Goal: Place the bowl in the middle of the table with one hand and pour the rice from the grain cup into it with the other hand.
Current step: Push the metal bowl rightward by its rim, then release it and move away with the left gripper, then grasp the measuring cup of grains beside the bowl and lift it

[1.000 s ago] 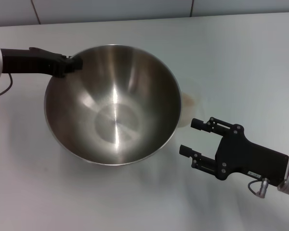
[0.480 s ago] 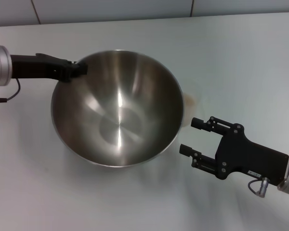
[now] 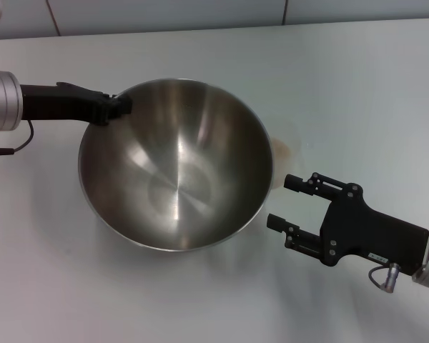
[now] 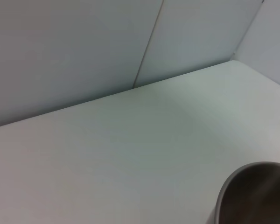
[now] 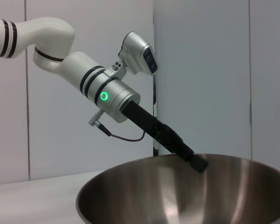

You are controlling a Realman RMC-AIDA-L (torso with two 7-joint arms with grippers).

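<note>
On table [image 3: 357,78], L gripper [image 3: 118,107] gripping bowl [image 3: 175,171]

I'm seeing the bowl [image 3: 175,171] showing as shiny brushed metal, reflecting light inside; the table [image 3: 343,86] is looking smooth, matt white; the grippers' bodies are appearing matt black.

A pale panelled wall [image 3: 164,14] runs along 12 o'clock, with dark vertical seams [image 4: 147,44] between its panels
</note>
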